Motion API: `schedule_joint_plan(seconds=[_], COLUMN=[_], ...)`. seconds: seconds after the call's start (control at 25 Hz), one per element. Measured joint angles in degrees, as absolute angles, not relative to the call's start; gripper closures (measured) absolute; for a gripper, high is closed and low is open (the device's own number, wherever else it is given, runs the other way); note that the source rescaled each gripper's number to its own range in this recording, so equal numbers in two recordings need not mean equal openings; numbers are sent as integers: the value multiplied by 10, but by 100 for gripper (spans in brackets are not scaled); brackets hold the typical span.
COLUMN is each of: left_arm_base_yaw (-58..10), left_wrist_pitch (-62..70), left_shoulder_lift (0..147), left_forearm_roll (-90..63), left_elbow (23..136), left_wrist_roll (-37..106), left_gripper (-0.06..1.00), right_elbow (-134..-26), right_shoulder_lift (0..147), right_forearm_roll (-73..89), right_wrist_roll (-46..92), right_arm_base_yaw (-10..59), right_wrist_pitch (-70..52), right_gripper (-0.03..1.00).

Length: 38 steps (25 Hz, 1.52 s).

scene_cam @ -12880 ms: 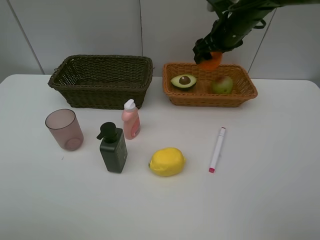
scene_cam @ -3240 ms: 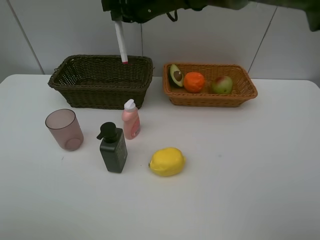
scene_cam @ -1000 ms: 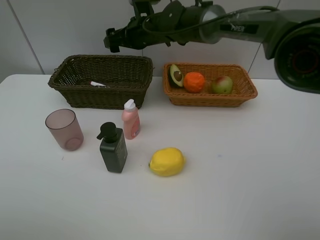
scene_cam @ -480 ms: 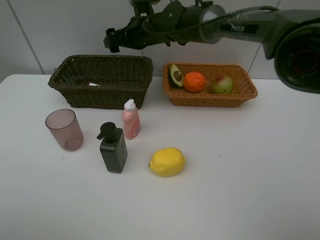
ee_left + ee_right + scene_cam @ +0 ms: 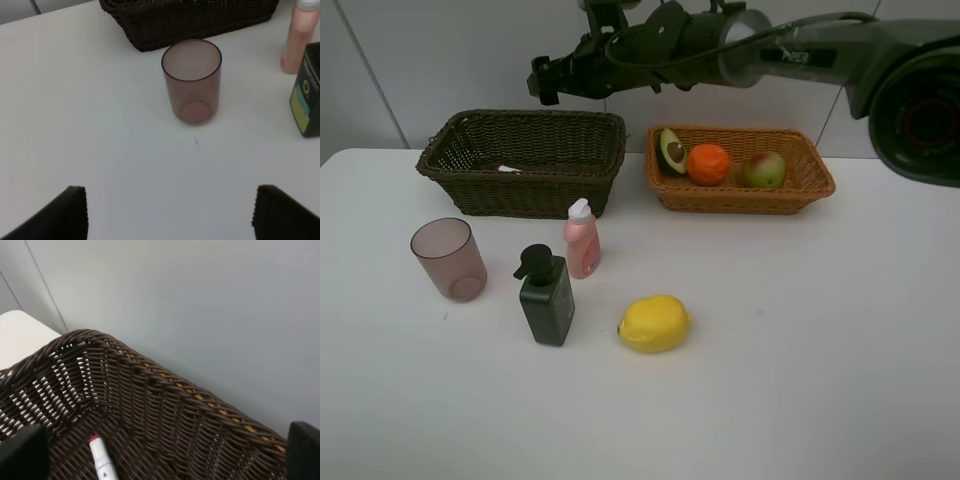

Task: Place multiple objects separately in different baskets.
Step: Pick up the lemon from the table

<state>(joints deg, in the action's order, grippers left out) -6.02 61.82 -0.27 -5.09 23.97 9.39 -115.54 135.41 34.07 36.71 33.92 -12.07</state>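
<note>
Marker: lies inside dark basket. Right gripper: open, empty, above basket. Left gripper: open, empty, near cup. Lemon, pump bottle: on table.

Right tool hangs high, jaws spread; left tool also spread

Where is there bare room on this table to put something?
The widest bare patch of table lies right of the lemon, in front of the light basket. The front strip is also free. Crowded on the left: cup, pump bottle and pink bottle before the dark basket.
</note>
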Motion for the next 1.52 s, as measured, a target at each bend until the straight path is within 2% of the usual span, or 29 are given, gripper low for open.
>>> schedule_joint_plan(seconds=[0.32, 0.56, 0.84, 1.2, 1.52], left_arm_base_yaw=[-60, -60, -60, -60, -60], left_wrist_pitch=[618, 618, 618, 618, 618], left_shoulder_lift=[-3, -3, -3, -3, -3], left_forearm_roll=[-51, -51, -51, -51, -50], left_elbow=[240, 240, 240, 240, 240], left_wrist_roll=[94, 94, 94, 94, 94], left_gripper=[6, 6, 6, 6, 6], right_elbow=[-1155, -1155, -1155, -1155, -1157], right_shoulder_lift=[1354, 1329, 1267, 1209, 1197], right_forearm_roll=[342, 335, 276, 129, 113], right_wrist_roll=[367, 367, 359, 270, 339], right_arm_base_yaw=[339, 339, 339, 339, 339], right_wrist_pitch=[-127, -183, -294, -456, -623], right_gripper=[-3, -3, -3, -3, -3])
